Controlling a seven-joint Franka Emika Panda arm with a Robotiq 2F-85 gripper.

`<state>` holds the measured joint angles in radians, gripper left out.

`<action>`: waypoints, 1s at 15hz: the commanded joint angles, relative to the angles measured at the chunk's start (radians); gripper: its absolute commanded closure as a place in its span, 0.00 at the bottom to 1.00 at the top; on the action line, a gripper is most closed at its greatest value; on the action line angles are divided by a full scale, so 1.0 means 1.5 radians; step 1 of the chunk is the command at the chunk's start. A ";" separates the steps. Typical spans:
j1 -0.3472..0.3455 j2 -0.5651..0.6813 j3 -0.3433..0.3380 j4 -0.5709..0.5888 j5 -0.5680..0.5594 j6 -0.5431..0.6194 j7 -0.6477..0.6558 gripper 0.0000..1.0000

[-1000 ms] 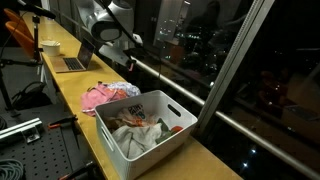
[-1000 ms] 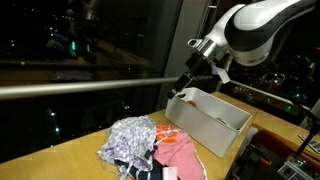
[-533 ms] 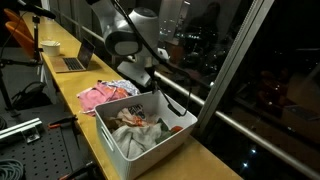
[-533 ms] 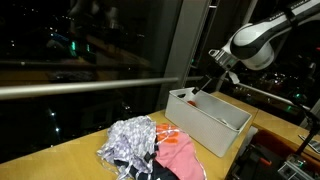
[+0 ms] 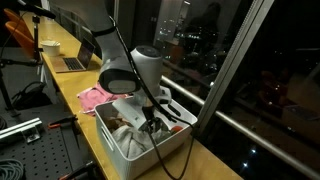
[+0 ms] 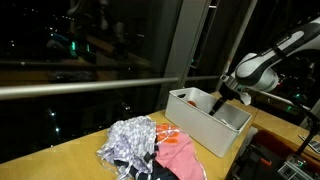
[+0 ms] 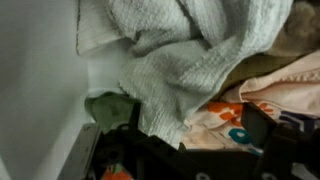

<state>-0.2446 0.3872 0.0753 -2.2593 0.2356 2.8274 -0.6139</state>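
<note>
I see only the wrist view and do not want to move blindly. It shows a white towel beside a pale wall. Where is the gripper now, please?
Observer: The gripper reaches down into the white bin that stands on the table.
Operator: Is there any laundry outside this bin?
Observer: Yes, a pink cloth and a pale patterned cloth lie on the table beside it.

Arm (image 5: 128, 72) is folded right over, elbow hump up high and the forearm dropping steeply. Wrist (image 5: 147, 105) points pretty much straight down, with the gripper (image 5: 150, 124) at the low end. In the wrist view the fingers (image 7: 266, 124) sit wide apart, jaws spread and not clamped on anything.
</note>
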 commanded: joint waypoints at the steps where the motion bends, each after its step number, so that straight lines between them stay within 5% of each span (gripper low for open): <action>1: 0.002 0.036 0.007 -0.005 -0.027 0.024 0.044 0.00; 10: -0.016 0.189 0.024 0.075 -0.070 0.022 0.102 0.01; 11: -0.015 0.196 0.022 0.086 -0.074 0.021 0.110 0.26; 13: -0.019 0.200 0.022 0.098 -0.078 0.021 0.119 0.27; 15: -0.027 0.195 0.029 0.104 -0.076 0.016 0.124 0.42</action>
<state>-0.2523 0.6373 0.0968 -2.1442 0.1467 2.8480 -0.4543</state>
